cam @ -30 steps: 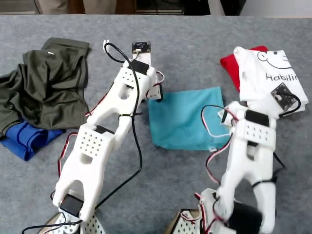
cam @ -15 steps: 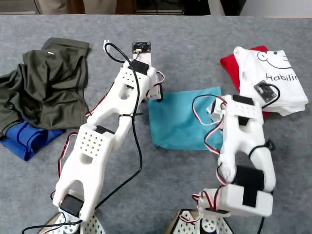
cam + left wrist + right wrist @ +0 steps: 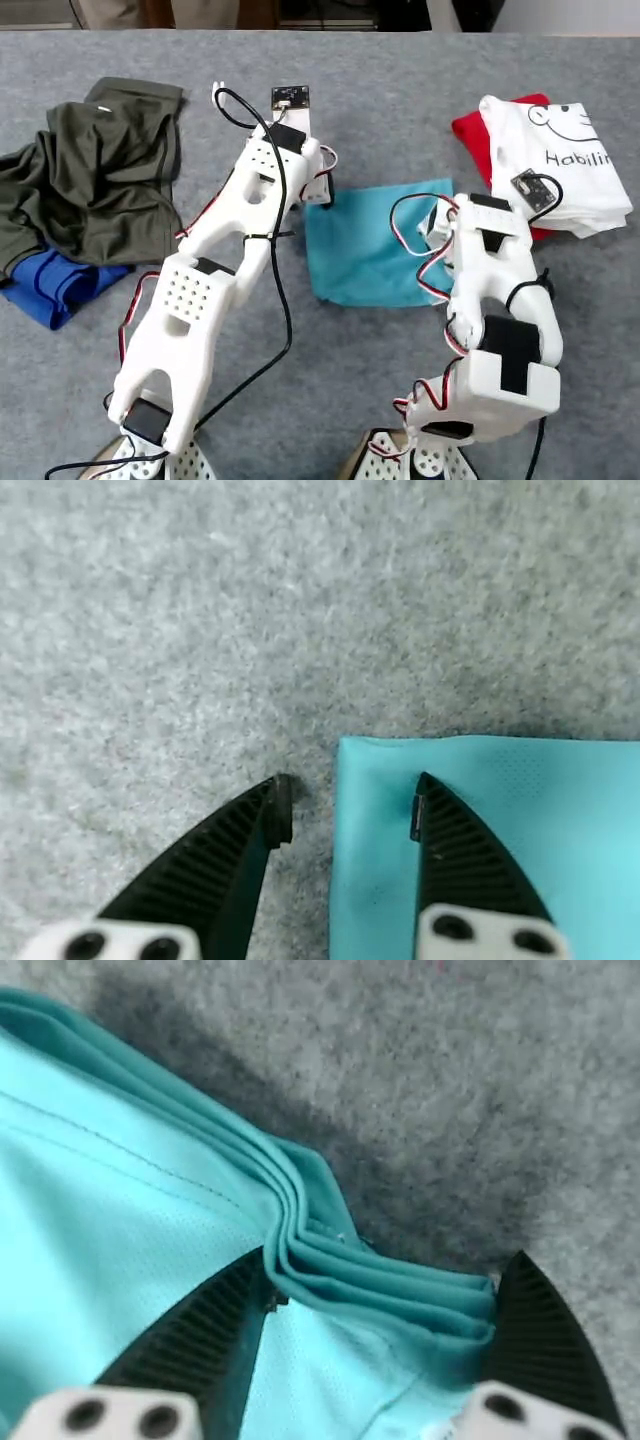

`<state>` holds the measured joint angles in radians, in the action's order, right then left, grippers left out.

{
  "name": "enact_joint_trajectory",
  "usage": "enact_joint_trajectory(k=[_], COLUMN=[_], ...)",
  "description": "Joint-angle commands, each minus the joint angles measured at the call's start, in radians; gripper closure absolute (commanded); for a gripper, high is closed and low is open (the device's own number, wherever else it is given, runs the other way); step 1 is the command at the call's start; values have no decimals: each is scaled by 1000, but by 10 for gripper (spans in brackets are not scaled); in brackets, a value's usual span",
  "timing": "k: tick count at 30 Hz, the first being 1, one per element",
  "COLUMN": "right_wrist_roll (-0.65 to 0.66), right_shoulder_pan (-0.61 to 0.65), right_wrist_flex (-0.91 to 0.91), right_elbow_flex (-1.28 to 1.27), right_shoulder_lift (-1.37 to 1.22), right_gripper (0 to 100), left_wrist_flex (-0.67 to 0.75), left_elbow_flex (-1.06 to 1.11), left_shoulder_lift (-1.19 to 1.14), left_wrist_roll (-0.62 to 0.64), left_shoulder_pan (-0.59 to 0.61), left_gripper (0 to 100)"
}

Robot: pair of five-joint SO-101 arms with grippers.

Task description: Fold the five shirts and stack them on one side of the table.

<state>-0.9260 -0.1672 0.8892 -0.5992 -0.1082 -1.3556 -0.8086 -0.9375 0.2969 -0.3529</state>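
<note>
Jaws stand spread on both arms. The left gripper (image 3: pixel 352 790) straddles the far left corner of the teal shirt (image 3: pixel 375 245), with one finger over bare table (image 3: pixel 400 100) just outside the side hem and the other over the cloth. The right gripper (image 3: pixel 390 1265) brackets the stacked, slightly bunched fold layers at the teal shirt's right edge; nothing is pinched yet.

The teal shirt lies flat between the two arms, already folded, a little longer across than deep, so each arm sits at one end of that long axis.

Past its far right corner, and close to the right arm, a white shirt (image 3: pixel 555 165) rests folded on a red shirt (image 3: pixel 470 130). That is probably where the teal one belongs, which would mean a short carry to the right.

Well to the teal shirt's left, a green shirt (image 3: pixel 90 180) lies crumpled over a blue shirt (image 3: pixel 50 285), both unfolded.

The table is grey felt-like cloth, so it may drag at the hems.
</note>
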Motion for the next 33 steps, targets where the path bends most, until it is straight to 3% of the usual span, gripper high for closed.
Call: enact_joint_trajectory(k=[1, 19, 27, 33], right_wrist_roll=[-8, 28, 86, 91], right_shoulder_pan=[4, -36, -36, -36], right_wrist_flex=[-3, 69, 69, 69], right_elbow_flex=[10, 7, 12, 10], right_shoulder_lift=[-10, -15, -10, -10], right_gripper=[663, 666, 917, 900], left_wrist_flex=[3, 3, 3, 3], left_elbow_flex=[-21, -21, -21, -21], left_shoulder_lift=[-2, -2, -2, -2], left_wrist_roll=[0, -2, -2, -2], left_shoulder_pan=[-11, -11, -11, -11], left_gripper=[801, 801, 801, 801])
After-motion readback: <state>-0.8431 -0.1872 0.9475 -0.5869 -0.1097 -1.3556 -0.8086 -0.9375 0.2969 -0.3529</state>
